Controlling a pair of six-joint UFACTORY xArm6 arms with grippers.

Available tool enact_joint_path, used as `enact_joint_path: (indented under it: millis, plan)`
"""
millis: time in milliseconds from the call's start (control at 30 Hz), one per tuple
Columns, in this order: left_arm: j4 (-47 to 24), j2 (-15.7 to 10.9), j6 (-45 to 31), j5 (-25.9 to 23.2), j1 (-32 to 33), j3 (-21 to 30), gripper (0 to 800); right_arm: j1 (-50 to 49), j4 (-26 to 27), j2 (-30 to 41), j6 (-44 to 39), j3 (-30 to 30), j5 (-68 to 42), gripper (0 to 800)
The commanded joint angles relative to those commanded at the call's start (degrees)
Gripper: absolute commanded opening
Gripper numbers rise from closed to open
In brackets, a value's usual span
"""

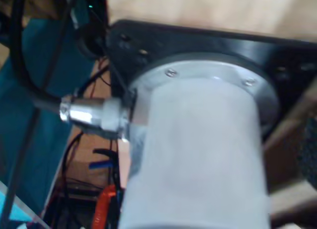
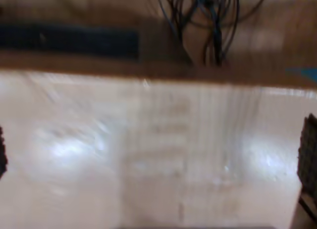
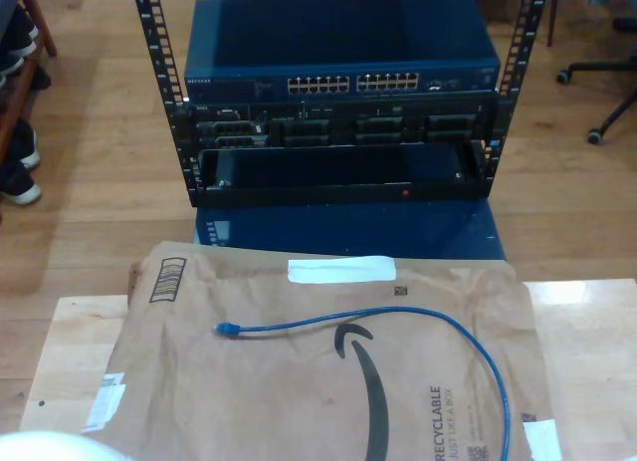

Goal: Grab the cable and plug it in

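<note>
Hands: both are spread, but a blind grab could miss the thin cable [image 3: 468, 346].

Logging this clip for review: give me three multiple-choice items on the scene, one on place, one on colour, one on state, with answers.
1. Where does the cable lie?
A. on the brown paper
B. inside the rack
C. on the floor

2. What colour is the cable?
A. red
B. blue
C. white

3. What is the state of the cable's visible plug?
A. plugged into the switch
B. held in a gripper
C. lying loose

Answers: 1 A, the exterior view shows it curving across the paper. 2 B, bright blue throughout. 3 C, the plug rests on the paper, nothing touching it.
</note>
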State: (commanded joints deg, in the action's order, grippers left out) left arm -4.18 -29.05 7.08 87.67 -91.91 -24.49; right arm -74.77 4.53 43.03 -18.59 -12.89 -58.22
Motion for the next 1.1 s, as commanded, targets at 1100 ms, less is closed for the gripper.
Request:
enact_joint_path:
  millis: [1100]
  plan:
    - [15.91,9.41,67.16,-3.43,73.76,-16.88,800,82.81,-0.26,-15.21,-81.76,-19.87,-0.79,791]
